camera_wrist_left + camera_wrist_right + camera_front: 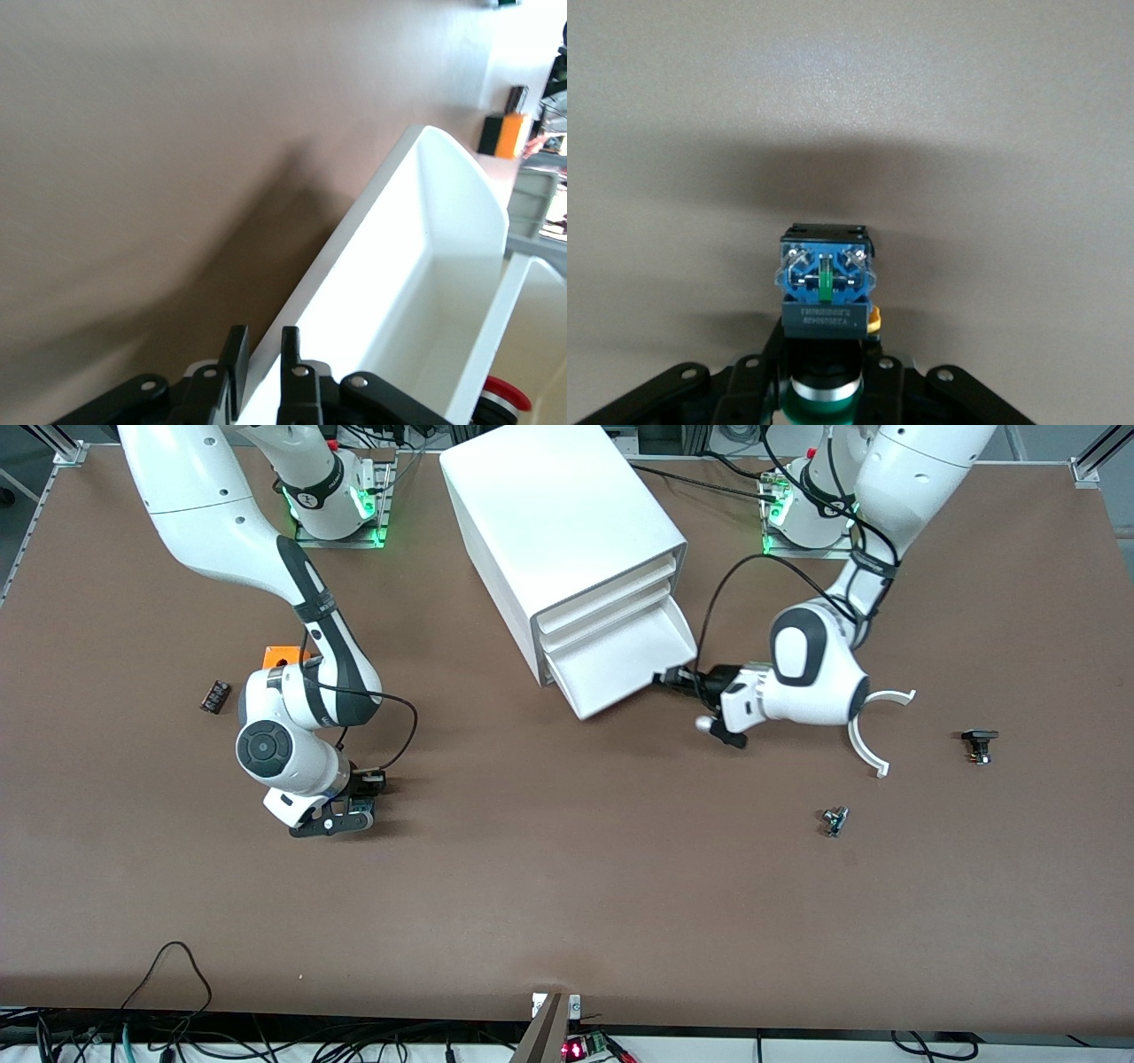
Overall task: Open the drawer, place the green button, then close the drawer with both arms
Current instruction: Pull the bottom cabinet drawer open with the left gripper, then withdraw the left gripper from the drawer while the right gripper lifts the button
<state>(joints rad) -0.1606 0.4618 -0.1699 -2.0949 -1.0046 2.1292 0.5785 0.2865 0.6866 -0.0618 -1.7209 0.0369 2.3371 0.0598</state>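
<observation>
**Drawer open, button gripped, placing and closing still ahead**

The lowest flat white plastic drawer (620, 660) of the big white box-shaped cabinet (558, 522) stands pulled out. The black left gripper (673, 679) is clenched on its front lip. Toward the right arm's end of the table, the black right gripper (341, 815) is clamped on the small green-capped, dark-bodied button (826, 283), low at the brown tabletop (567, 886). The drawer looks empty.
</observation>
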